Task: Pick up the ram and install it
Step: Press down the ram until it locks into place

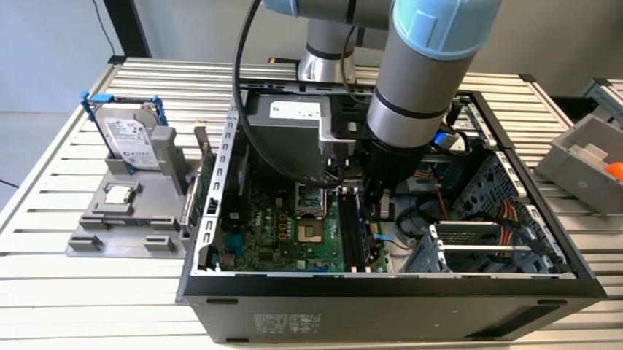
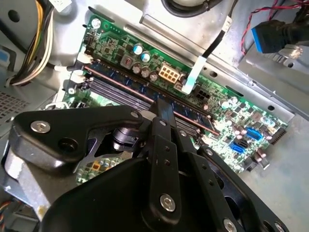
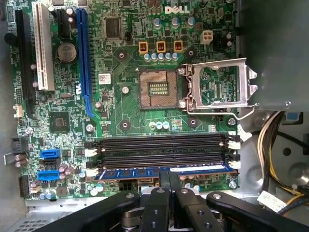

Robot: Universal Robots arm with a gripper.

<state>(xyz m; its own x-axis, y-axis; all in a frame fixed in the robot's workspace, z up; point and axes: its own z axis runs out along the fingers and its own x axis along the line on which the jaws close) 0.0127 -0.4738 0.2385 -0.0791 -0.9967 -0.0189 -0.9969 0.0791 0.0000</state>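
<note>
1. Ram [image 3: 161,171]: slim dark-blue board, very thin edge-on, gold-coloured strip along its lower edge. It sits lengthwise in the memory slot of the motherboard [image 3: 125,104] nearest that board's edge; in the second wrist view it [image 2: 193,113] runs diagonally between white end latches.
2. Next to it in the first wrist view: the other memory slots [image 3: 159,150], black, parallel, with nothing in them.
3. Gripper [image 3: 169,186]: black fingers [image 3: 186,193] drawn together at the ram's midpoint, tips right at its top edge. In the second wrist view the gripper [image 2: 161,104] reads the same: pinched narrow on the stick, linkage arms folded in.
4. Exterior view: the arm [image 1: 424,87] reaches straight down into the open computer case [image 1: 389,288], which lies on its side on the slatted tabletop [image 1: 58,284]. The gripper [image 1: 375,197] is low over the memory slots.
5. Case contents: green motherboard [image 1: 282,226], open CPU socket [image 3: 157,89] with its metal retention frame [image 3: 217,84] swung aside, power supply [image 1: 292,113] at the back, drive cage [image 1: 486,248] and cable bundles by the exterior view's right wall.
6. Grey holder [image 1: 127,219] near the tabletop's edge on the exterior view's left: holds a silver hard drive [image 1: 128,138] in a blue frame, standing up, and a small chip [image 1: 119,194] lying flat in a recess.
7. Grey bin [image 1: 584,164] at the tabletop's edge on the exterior view's right, with something orange [image 1: 613,171] in it.
</note>
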